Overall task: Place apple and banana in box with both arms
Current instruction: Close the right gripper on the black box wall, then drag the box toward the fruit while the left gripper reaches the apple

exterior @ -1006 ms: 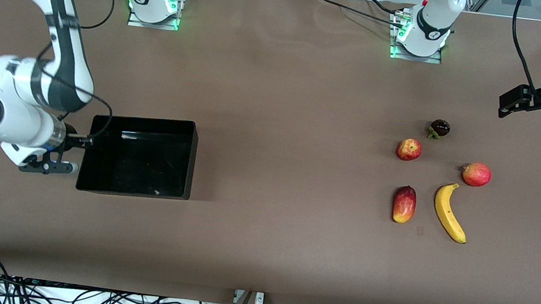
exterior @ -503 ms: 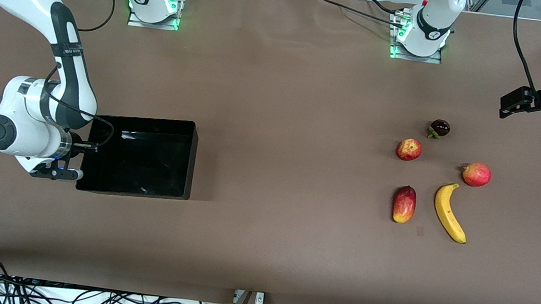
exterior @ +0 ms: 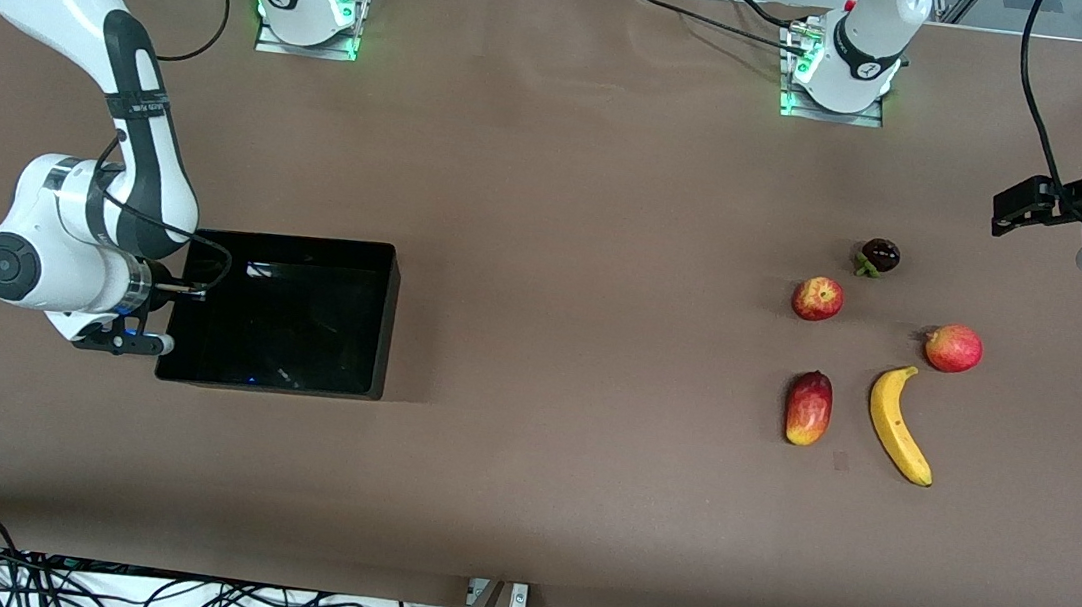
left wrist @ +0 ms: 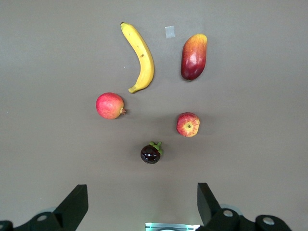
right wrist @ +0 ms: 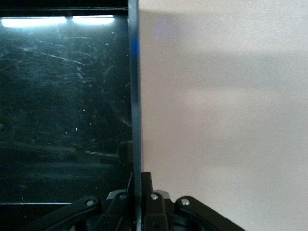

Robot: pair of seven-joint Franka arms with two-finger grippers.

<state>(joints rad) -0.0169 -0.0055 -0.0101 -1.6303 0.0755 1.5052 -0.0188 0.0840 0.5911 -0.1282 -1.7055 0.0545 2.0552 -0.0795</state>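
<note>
The apple (exterior: 817, 298) and the banana (exterior: 900, 425) lie on the table toward the left arm's end, the banana nearer to the front camera. Both also show in the left wrist view, apple (left wrist: 188, 124) and banana (left wrist: 142, 57). The black box (exterior: 386, 322) stands toward the right arm's end and holds nothing. My right gripper (exterior: 163, 306) is shut on the box's end wall (right wrist: 134, 96), one finger inside and one outside. My left gripper (exterior: 1014, 204) is open and empty, up in the air over the table top toward the left arm's end.
Beside the apple lie a dark mangosteen (exterior: 879, 256), a pinkish-red round fruit (exterior: 954, 348) and an elongated red-yellow fruit (exterior: 809, 407). The arm bases (exterior: 834, 83) stand at the table's edge farthest from the front camera. Cables hang off the edge nearest to it.
My right arm has swung in toward the box's end wall, and the box has slid slightly toward the left arm's end. My left gripper has shifted a little. The fruits have not moved.
</note>
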